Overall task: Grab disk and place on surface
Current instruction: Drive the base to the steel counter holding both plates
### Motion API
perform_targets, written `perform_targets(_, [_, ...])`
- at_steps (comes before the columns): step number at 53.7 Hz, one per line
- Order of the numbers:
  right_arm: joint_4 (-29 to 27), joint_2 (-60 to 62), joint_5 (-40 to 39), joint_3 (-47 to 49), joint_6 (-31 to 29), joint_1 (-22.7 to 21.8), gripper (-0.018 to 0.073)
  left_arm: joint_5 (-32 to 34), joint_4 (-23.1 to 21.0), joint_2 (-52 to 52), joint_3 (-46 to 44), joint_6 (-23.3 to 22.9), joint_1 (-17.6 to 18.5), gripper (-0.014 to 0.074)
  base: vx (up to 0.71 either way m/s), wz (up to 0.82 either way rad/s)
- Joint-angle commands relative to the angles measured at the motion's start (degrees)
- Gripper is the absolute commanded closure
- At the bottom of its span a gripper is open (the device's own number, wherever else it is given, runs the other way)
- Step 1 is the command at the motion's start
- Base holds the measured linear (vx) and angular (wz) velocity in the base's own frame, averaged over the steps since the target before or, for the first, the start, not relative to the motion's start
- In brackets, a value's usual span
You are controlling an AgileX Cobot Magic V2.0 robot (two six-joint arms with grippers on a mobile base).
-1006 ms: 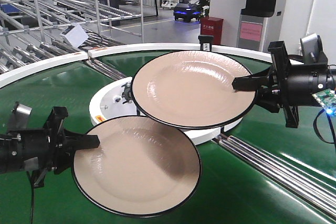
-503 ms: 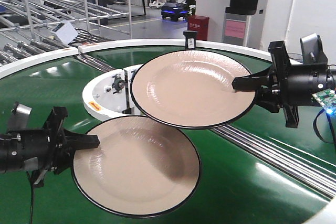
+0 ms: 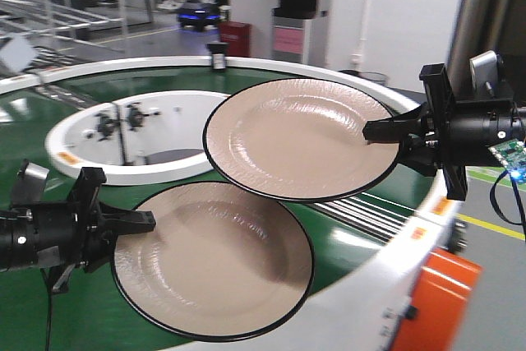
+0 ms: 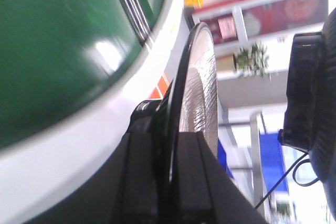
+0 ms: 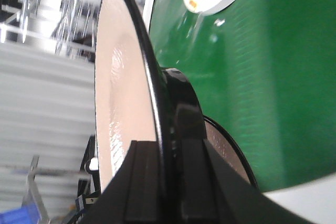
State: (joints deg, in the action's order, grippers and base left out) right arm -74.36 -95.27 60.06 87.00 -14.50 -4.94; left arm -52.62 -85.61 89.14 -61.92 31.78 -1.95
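The left gripper (image 3: 146,221) is clamped on the left rim of the lower disk (image 3: 214,260). The right gripper (image 3: 371,131) is clamped on the right rim of the upper disk (image 3: 300,139). Both tan, black-edged disks hang tilted in the air above the green conveyor belt (image 3: 33,117). Compared with the earlier frames, grippers and disks sit at the same spots in the front view, while everything behind them lies further left. The white island (image 3: 123,174) is now at the left. The belt's white outer rim (image 3: 362,285) and an orange block (image 3: 440,302) come in at the lower right, and grey floor with a yellow line (image 3: 491,228) shows beyond them. A pink sign (image 3: 288,40) and a small orange label (image 3: 70,158) on the island carry writing too small to read. The upper disk's near edge overlaps the lower disk's far edge, so I cannot tell whether they touch. Both wrist views are blurred and show each disk only edge-on, its rim sunk between black fingers (image 4: 139,182) that hide the grip point
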Motion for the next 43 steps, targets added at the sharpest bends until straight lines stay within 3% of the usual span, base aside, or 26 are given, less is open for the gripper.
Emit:
perform_targets(1, [-7.8, 3.2, -0.8, 2.4, -0.2, -0.3, 0.0567, -2.6, -7.4, -2.7, -1.9, -1.1, 0.3, 0.0601, -0.16, -0.57])
perform_targets(43, [-7.8, 3.4, -0.8, 2.4, -0.2, -0.3, 0.0567, -2.6, -7.4, -2.7, -1.9, -1.1, 0.3, 0.0601, -0.1, -0.68])
